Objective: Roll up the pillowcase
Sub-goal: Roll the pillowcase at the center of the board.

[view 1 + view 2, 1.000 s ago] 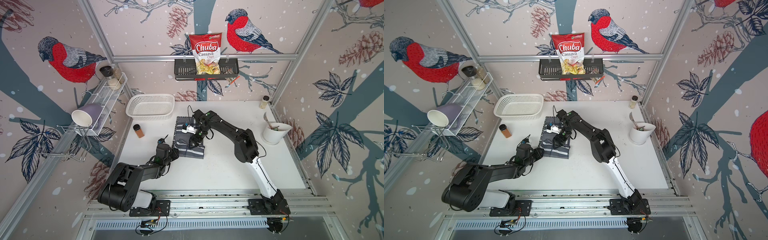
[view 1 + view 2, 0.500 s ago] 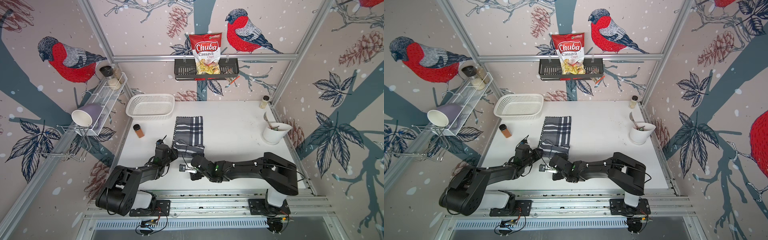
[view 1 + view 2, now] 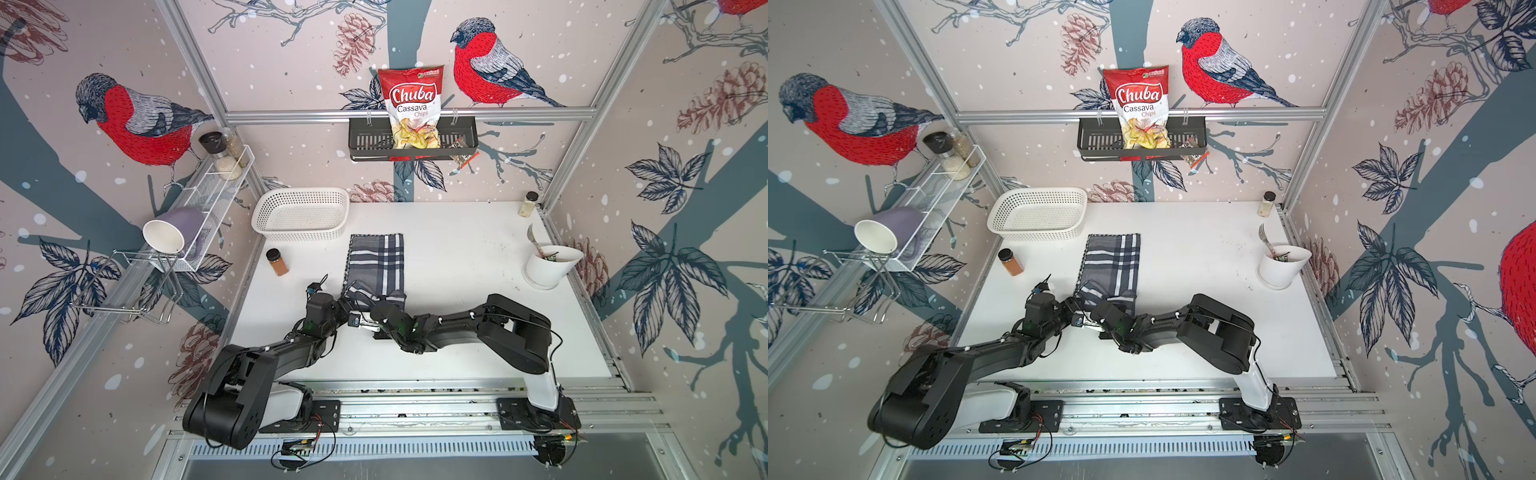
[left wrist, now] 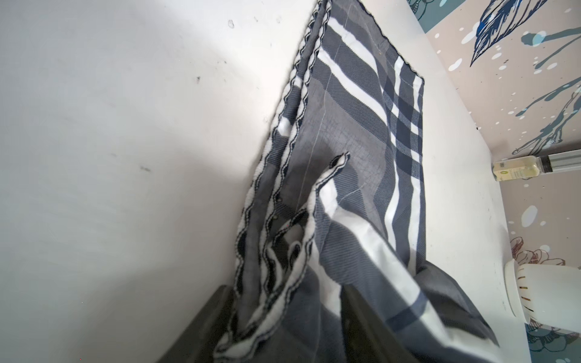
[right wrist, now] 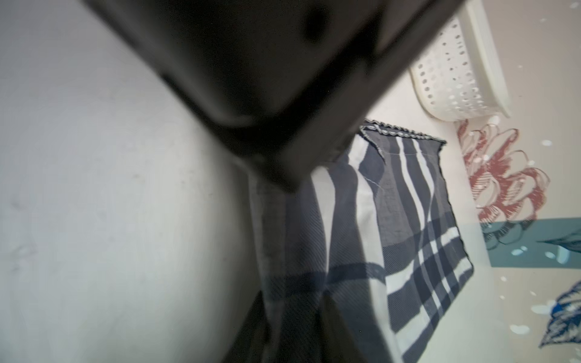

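Pinching pillowcase [image 3: 376, 262] near edge, right claw [image 5: 292, 314] clamped tight, left claw [image 4: 287, 292] spread wide (cloth between), bare table [image 3: 457, 270] alongside

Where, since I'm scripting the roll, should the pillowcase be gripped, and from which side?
I'd grip the pillowcase by its near short end, at both corners, low from the robot's side. It lies as a long strip running toward the basket, far end flat, near end lifted off the table.
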Tool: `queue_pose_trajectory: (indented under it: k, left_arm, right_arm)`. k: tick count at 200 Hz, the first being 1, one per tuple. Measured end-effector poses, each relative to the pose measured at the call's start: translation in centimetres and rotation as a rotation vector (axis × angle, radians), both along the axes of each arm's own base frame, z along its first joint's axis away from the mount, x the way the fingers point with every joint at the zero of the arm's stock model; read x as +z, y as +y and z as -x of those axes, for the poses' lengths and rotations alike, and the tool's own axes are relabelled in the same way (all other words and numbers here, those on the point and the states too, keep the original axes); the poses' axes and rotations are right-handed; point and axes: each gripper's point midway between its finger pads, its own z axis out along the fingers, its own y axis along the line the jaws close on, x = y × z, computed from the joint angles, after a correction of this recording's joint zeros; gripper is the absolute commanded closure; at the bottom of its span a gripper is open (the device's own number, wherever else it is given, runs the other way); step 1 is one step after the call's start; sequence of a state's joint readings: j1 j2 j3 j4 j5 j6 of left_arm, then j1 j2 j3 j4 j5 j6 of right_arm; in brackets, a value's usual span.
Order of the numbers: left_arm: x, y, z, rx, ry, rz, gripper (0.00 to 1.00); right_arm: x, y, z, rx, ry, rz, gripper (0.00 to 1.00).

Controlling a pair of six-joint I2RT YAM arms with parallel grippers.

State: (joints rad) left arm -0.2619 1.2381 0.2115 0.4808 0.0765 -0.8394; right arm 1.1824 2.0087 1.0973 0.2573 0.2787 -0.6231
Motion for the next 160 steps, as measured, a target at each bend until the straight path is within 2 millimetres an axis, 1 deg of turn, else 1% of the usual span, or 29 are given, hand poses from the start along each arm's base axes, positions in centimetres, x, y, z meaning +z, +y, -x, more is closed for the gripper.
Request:
queue_pose_trajectory:
  k: [10,23,30,39,53,61,73,90,115,133,145,160]
  left_arm:
    - [0.6,0.4,0.1,0.023,-0.008,0.018,0.27]
    - [1.7,1.1,0.2,0.05,-0.025,0.041,0.27]
    - [2.4,1.9,0.2,0.09,-0.033,0.065,0.27]
    - [3.3,3.0,0.3,0.133,-0.048,0.082,0.25]
    - [4.1,3.9,0.6,0.168,-0.06,0.1,0.21]
    - [4.7,4.5,0.9,0.191,-0.068,0.112,0.2]
    - [5.1,4.9,1.2,0.199,-0.077,0.114,0.2]
    - [5.5,4.4,1.4,0.16,-0.088,0.109,0.2]
    - [5.6,3.1,1.9,0.057,-0.089,0.1,0.21]
    - [6.1,2.2,2.2,-0.015,-0.122,0.096,0.21]
    - [6.3,1.9,2.4,-0.045,-0.138,0.092,0.21]
    - [6.4,1.4,2.8,-0.08,-0.157,0.094,0.21]
  right_arm:
    - [-0.1,-0.3,0.4,0.006,0.067,0.007,1.0]
    - [-1.1,-1.4,0.8,-0.008,0.182,0.042,1.0]
    - [-1.5,-2.0,1.0,-0.025,0.254,0.058,1.0]
    - [-1.4,-2.4,1.0,-0.053,0.326,0.054,1.0]
    - [-1.3,-3.1,1.2,-0.095,0.428,0.051,1.0]
    - [-1.1,-3.9,1.6,-0.124,0.504,0.056,1.0]
    - [-0.8,-4.5,2.3,-0.16,0.606,0.056,1.0]
    - [0.3,-5.0,3.4,-0.191,0.744,0.046,1.0]
    - [2.2,-5.1,5.0,-0.223,0.942,0.026,1.0]
    - [3.5,-5.2,6.3,-0.219,1.081,0.011,1.0]
    - [4.3,-5.1,6.7,-0.218,1.164,-0.002,1.0]
    - [5.4,-4.7,6.2,-0.216,1.244,-0.047,1.0]
